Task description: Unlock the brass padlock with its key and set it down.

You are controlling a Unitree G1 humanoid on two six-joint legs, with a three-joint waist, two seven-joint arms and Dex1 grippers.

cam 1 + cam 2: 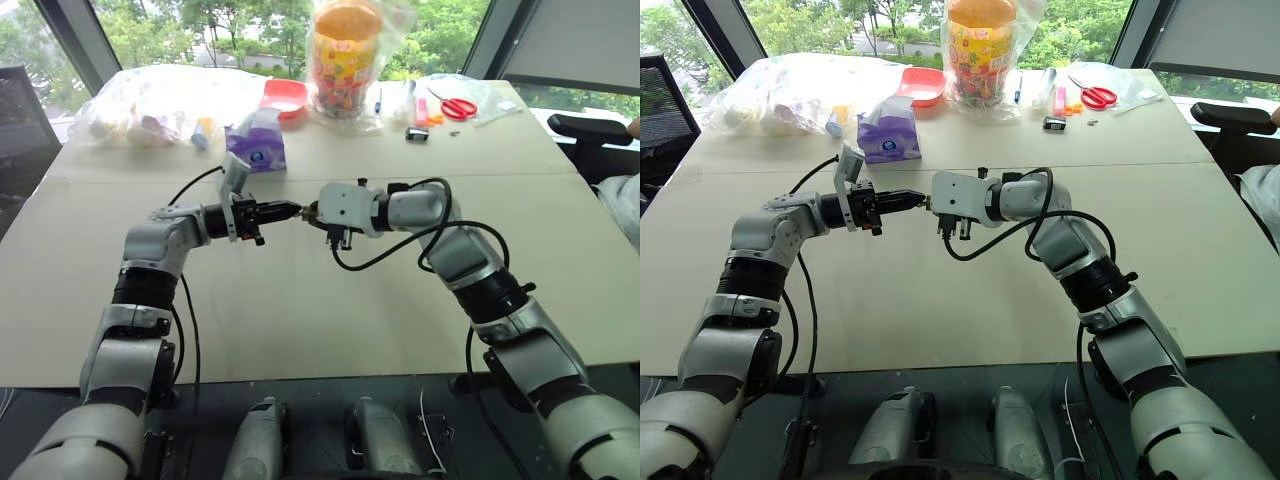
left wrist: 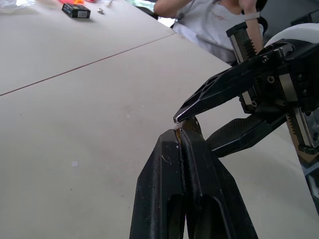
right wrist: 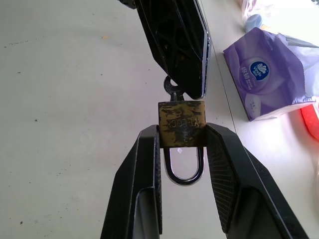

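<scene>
the right gripper (image 3: pixel 182 144) clamps the brass padlock (image 3: pixel 182 124) by its sides, shackle still seated, while the left gripper (image 3: pixel 187 84), pressed shut, pinches the key (image 3: pixel 172 87) at the lock's 12 o'clock face in the right wrist view. both meet in mid-air above the table (image 1: pixel 300 320), with a purple tissue pack (image 1: pixel 258 140) at 2 o'clock in that view. the unlocking step seems in hand; next likely calls for a careful wrist twist.

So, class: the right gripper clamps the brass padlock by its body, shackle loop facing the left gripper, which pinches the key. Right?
Not quite. In the right wrist view the brass padlock has its shackle loop facing back into the right gripper; the key end faces the left gripper. The rest holds.
</scene>
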